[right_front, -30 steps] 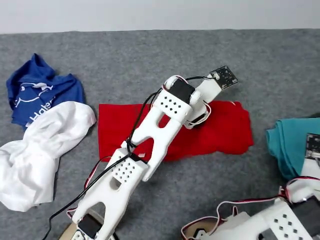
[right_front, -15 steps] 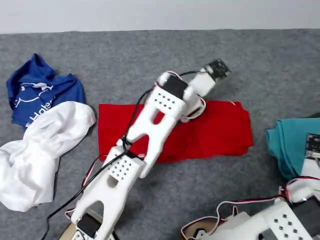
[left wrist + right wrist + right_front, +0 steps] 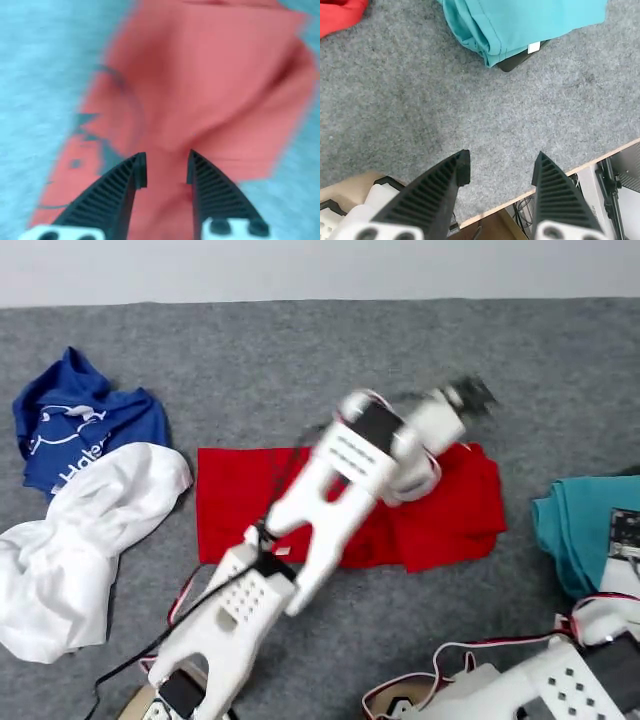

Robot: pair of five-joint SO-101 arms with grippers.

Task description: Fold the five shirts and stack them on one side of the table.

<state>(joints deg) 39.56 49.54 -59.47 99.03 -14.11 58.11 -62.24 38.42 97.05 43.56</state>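
A red shirt [image 3: 235, 505] lies flat in the middle of the grey table, half folded. My left arm [image 3: 340, 475] stretches across it toward its right end. In the left wrist view my left gripper [image 3: 165, 165] hangs open just above the red shirt [image 3: 200, 75], with nothing between its fingers. A folded teal shirt [image 3: 580, 530] sits at the right edge. My right gripper [image 3: 502, 167] stands open over bare grey table, a short way from the teal shirt [image 3: 530, 20]. A crumpled blue shirt [image 3: 80, 425] and a crumpled white shirt [image 3: 90, 530] lie at the left.
A dark folded item [image 3: 516, 61] peeks out from under the teal shirt. The table's front edge [image 3: 560, 186] runs close beneath my right gripper, with cables and equipment beyond it. My right arm [image 3: 550, 680] rests at the table's front right corner.
My left arm has swung to the right over the red shirt, and the shirt's right end now looks more bunched. The right arm has kept still.
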